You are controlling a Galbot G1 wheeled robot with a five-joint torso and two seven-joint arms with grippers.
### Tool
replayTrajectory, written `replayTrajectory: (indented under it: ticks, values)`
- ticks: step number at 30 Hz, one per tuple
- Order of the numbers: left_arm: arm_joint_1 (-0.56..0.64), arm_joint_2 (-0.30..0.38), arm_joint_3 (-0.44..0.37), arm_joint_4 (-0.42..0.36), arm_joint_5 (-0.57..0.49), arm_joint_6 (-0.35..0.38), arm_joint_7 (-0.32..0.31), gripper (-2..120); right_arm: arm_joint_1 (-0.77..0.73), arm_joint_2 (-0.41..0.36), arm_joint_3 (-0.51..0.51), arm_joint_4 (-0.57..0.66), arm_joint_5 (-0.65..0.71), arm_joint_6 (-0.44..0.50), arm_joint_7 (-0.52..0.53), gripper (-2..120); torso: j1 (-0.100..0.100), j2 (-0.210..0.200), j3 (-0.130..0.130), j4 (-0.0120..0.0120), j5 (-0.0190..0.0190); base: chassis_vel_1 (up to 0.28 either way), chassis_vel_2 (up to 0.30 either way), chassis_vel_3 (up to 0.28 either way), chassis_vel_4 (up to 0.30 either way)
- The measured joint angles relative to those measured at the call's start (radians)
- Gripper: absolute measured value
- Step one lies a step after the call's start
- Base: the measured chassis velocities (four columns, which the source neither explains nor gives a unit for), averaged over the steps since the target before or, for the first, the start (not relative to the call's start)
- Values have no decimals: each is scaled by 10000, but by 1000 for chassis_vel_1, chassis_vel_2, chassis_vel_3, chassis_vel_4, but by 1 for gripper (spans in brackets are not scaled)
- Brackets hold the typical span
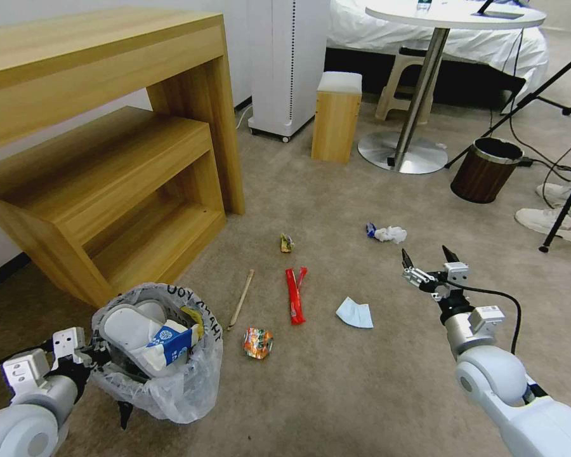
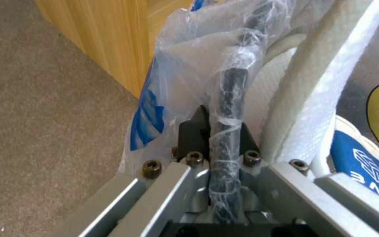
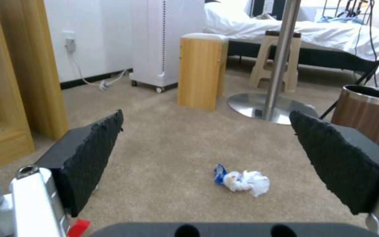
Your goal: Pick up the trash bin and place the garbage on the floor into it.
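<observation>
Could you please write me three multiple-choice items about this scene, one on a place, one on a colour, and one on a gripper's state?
1. Where is the crumpled white tissue?
A. inside the trash bin
B. on the floor ahead of the right gripper
C. on the wooden shelf

2. What colour is the long wrapper on the floor?
A. red
B. green
C. black

3. How is the left gripper?
A. open, in the air
B. resting on the floor
C. shut on the trash bin rim

Key: 1 B, it lies ahead of the right gripper; 2 A, plainly red; 3 C, its fingers clamp the bagged rim.
</observation>
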Motion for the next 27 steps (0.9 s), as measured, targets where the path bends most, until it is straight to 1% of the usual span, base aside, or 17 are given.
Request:
replayTrajectory:
  ticks: [3, 8, 10, 11, 13, 14, 16, 17, 18, 19, 22, 23, 25, 26, 27]
  values:
    - [2, -33, 37, 18, 32, -1, 1, 0, 81, -1, -160, -50, 72, 16, 3, 99, 0, 0, 1, -1, -1, -38, 27, 31, -32]
    - [-20, -50, 52, 51, 43, -4, 2, 0, 290, -99, -507, -94, 286, -231, -87, 100, -1, 0, -2, -1, -2, 0, 0, 0, 0]
    - [-20, -52, 52, 67, 42, -5, 3, 0, 420, -140, -654, -148, 538, -338, -283, 100, -1, 0, -2, -1, -1, 0, 0, 0, 0]
    - [-20, -59, 50, 81, 44, -17, 5, 0, 549, -178, -812, -241, 923, -332, -718, 100, 0, 0, -1, -1, -1, 0, 0, 0, 0]
    - [-15, -89, 51, 99, 56, -30, 10, 0, 869, -202, -1114, -552, 1656, -34, -1870, 100, 0, 0, -1, 1, 0, 0, 0, 0, 0]
    - [-15, -89, 51, 99, 56, -30, 10, 0, 869, -202, -1114, -552, 1656, -34, -1870, 100, 0, 0, -1, 1, 0, 0, 0, 0, 0]
    - [-23, -134, 58, 117, 88, -40, 11, 0, 1190, -184, -1553, -859, 2500, 465, -2901, 100, 0, 0, -1, 1, -1, 0, 0, 0, 0]
    - [-24, -154, 62, 118, 102, -41, 11, 0, 1322, -155, -1726, -976, 2760, 614, -3180, 100, 0, 0, -1, 1, 0, 0, 0, 0, 0]
    - [-23, -174, 68, 118, 118, -45, 11, 0, 1472, -118, -1934, -1125, 3021, 765, -3433, 100, 0, 0, -1, 1, -1, 0, 0, 0, 0]
    - [-23, -174, 68, 118, 118, -45, 11, 0, 1472, -118, -1934, -1125, 3021, 765, -3433, 100, 0, 0, -1, 1, -1, 0, 0, 0, 0]
    - [3, -247, 90, 135, 190, -58, 15, 0, 1996, 19, -2688, -1778, 3737, 1153, -4014, 100, 0, 0, -1, -1, 0, 0, 0, 0, 0]
    - [3, -247, 90, 135, 190, -58, 15, 0, 1996, 19, -2688, -1778, 3737, 1153, -4014, 100, 0, 0, -1, -1, 0, 0, 0, 0, 0]
    - [12, -289, 109, 160, 237, -61, 16, 0, 2384, 113, -3302, -2269, 4221, 1548, -4485, 100, -1, 0, -1, -1, -2, 0, 0, 0, 0]
    - [16, -331, 124, 167, 266, -62, 16, 0, 2707, 190, -3747, -2707, 4525, 1752, -4879, 100, 0, 0, -1, -1, 0, 0, 0, 0, 0]
    - [16, -331, 124, 167, 266, -62, 16, 0, 2707, 190, -3747, -2707, 4525, 1752, -4879, 100, 0, 0, -1, -1, 0, 0, 0, 0, 0]
